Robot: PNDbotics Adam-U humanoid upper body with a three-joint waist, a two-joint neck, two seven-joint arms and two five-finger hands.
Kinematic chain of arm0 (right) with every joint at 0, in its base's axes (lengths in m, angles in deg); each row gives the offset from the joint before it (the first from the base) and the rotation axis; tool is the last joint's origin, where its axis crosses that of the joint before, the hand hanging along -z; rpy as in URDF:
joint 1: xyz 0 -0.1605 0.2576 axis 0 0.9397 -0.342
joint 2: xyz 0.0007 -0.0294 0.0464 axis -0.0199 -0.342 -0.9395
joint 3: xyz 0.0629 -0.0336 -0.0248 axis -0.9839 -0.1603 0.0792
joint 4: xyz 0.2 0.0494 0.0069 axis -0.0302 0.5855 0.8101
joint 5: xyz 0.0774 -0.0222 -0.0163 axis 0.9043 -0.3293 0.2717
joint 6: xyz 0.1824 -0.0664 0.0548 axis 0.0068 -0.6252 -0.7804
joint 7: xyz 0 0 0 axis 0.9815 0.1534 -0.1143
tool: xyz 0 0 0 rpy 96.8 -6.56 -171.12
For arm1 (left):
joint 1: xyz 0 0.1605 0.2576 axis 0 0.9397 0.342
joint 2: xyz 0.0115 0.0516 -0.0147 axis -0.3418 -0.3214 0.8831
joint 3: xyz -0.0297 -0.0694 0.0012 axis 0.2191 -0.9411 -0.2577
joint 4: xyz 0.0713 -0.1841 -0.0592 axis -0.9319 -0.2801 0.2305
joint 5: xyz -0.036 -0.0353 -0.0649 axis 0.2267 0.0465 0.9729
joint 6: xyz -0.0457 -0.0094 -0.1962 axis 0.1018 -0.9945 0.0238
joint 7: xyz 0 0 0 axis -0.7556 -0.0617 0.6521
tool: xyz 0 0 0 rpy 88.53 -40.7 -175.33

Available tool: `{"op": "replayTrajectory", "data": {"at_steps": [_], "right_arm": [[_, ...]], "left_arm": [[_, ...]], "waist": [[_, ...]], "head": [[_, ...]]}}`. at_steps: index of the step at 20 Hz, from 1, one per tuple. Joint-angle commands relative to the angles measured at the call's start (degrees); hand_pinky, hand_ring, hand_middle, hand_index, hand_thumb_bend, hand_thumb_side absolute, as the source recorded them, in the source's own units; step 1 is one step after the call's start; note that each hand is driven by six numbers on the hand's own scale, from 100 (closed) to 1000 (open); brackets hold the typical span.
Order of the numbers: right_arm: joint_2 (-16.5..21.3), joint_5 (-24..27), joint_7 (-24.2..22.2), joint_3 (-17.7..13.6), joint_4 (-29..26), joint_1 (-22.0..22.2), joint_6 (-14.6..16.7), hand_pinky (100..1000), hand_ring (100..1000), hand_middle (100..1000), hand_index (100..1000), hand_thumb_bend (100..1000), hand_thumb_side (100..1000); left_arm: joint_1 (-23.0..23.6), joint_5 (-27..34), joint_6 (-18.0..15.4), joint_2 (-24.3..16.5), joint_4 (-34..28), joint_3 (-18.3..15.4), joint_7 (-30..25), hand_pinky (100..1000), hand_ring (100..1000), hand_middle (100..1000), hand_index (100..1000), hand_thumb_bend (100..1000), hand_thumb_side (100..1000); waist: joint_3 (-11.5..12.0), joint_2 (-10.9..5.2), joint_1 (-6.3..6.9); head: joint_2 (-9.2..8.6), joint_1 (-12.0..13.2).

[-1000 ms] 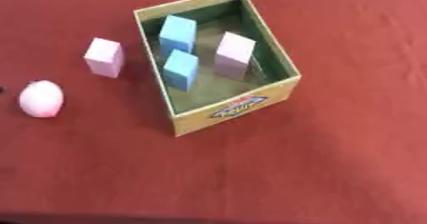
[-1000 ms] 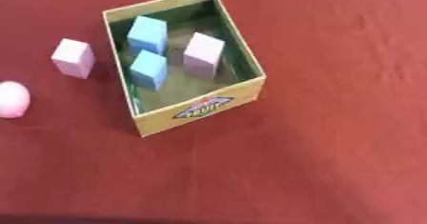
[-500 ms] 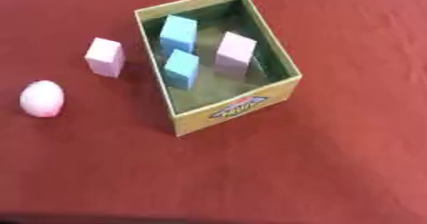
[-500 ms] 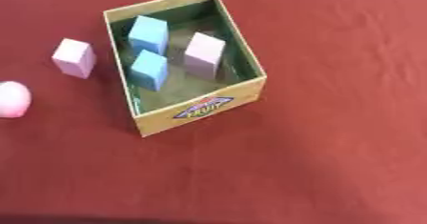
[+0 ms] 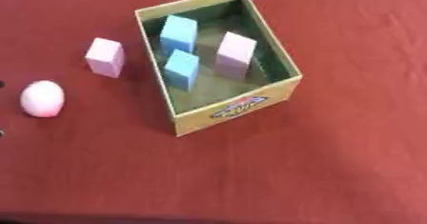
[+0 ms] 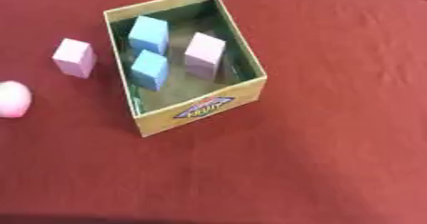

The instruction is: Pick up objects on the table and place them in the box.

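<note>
An open yellow cardboard box (image 5: 238, 108) stood on the red cloth-covered surface (image 5: 333, 161), holding two light-blue blocks (image 5: 177, 33) (image 5: 181, 68) and one pink block (image 5: 234, 54). A pink cuboid block (image 5: 105, 57) and a pink egg-shaped object (image 5: 42, 98) lay outside, to its left. Of the hands, nothing could be made out for certain, so their state could not be told. Judged step: between placements; next, a left-side reach. Ample bare room surrounded both.

The only change is by the table's (image 5: 333, 151) left edge, near the pink egg (image 5: 42, 98). A dark speck that shows there a second ago is gone half a second ago. Now two tiny dark slivers (image 5: 2, 83) sit at the view's very edge, one above the egg's level and one below. What they are cannot be told.
</note>
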Motion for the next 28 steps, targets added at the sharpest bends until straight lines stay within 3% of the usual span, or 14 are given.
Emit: {"op": "replayTrajectory", "data": {"at_steps": [1, 9, 23, 26, 28], "right_arm": [[0.9, 0.7, -0.1, -0.3, -0.8, -0.5, -0.4, 833, 775, 678, 852, 100, 507], [0.3, 1.5, -0.8, -0.1, -0.8, -0.5, -1.1, 833, 773, 673, 851, 100, 544], [-0.4, 2.4, -1.6, 0.3, -0.8, -0.4, -2.2, 832, 771, 668, 849, 100, 574], [-0.7, 2.9, -1.6, 0.4, -0.8, -0.4, -2.5, 832, 770, 664, 849, 100, 591], [-0.8, 3.1, -1.6, 0.4, -0.8, -0.3, -2.6, 832, 769, 658, 849, 100, 591]], "left_arm": [[-1.9, 0.9, -0.4, -0.5, 1.0, 0.2, -1.1, 850, 817, 752, 869, 404, 302], [-6.0, -1.6, -1.0, 2.6, 5.5, 2.2, -0.6, 837, 803, 738, 860, 386, 282], [-11.1, 0.6, -2.5, 7.7, 10.3, 4.0, -1.6, 842, 791, 716, 858, 352, 297], [-12.0, -0.9, -2.3, 8.4, 11.5, 4.8, -1.5, 800, 744, 654, 807, 306, 285], [-12.3, -1.4, -2.4, 8.8, 12.1, 5.1, -0.9, 772, 697, 600, 750, 226, 298]], "waist": [[-0.1, -0.45, 1.19], [-0.5, -0.24, 1.35], [-0.8, 0.03, 1.49], [-1.0, 0.14, 1.60], [-1.0, 0.17, 1.63]], "head": [[-0.51, 0.2], [-0.58, 0.5], [-0.74, 0.5], [-0.76, 0.7], [-0.74, 0.7]]}}
